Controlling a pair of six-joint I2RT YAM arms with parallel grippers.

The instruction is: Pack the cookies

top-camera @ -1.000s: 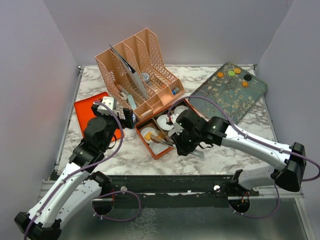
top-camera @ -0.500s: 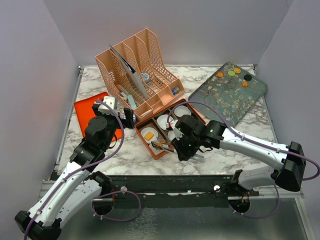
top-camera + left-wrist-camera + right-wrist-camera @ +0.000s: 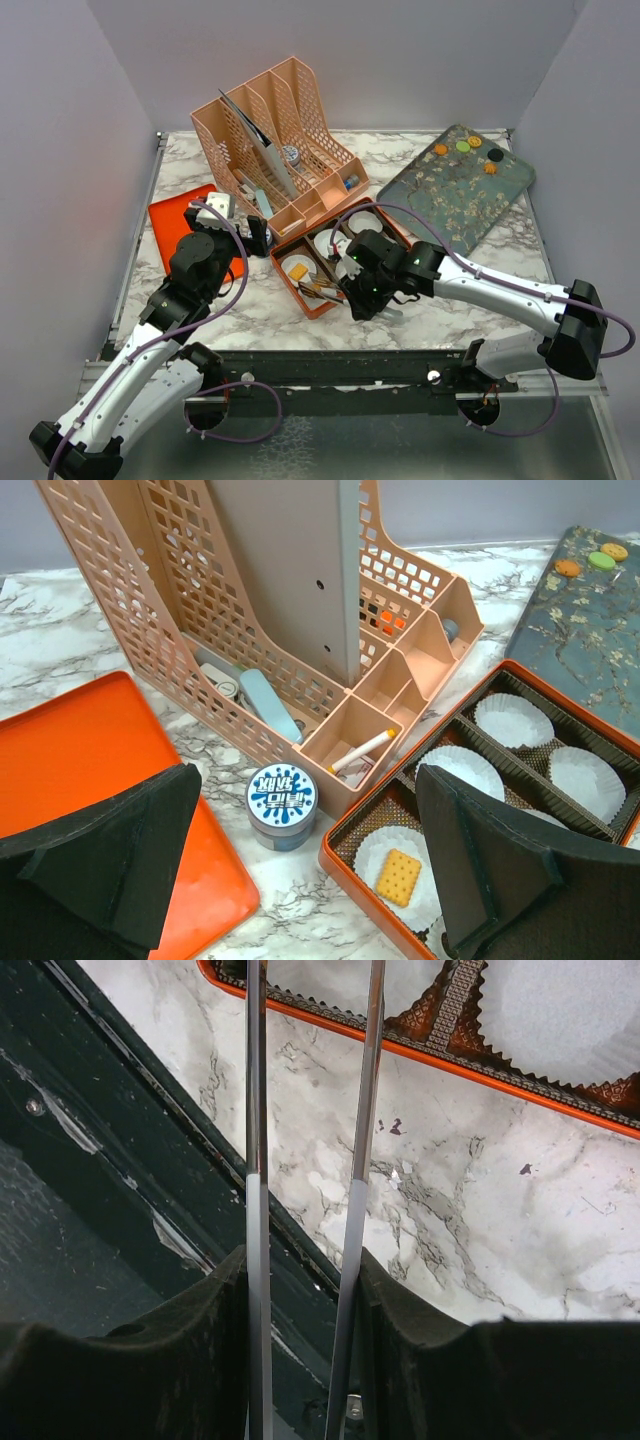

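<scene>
Marble tabletop, right hand clamping tongs, lowered close to square cookie, left hand spread wide

Left arm stretched forward off its base, left gripper spread wide, nothing between its pads. Right arm angles in low toward the centre, and the right gripper is clamped on tweezers, both blades running straight out ahead of the fingers.

Bright, even overhead light.
Soft shadows on the marble surface; right gripper looms dark, slightly blurred.
</scene>
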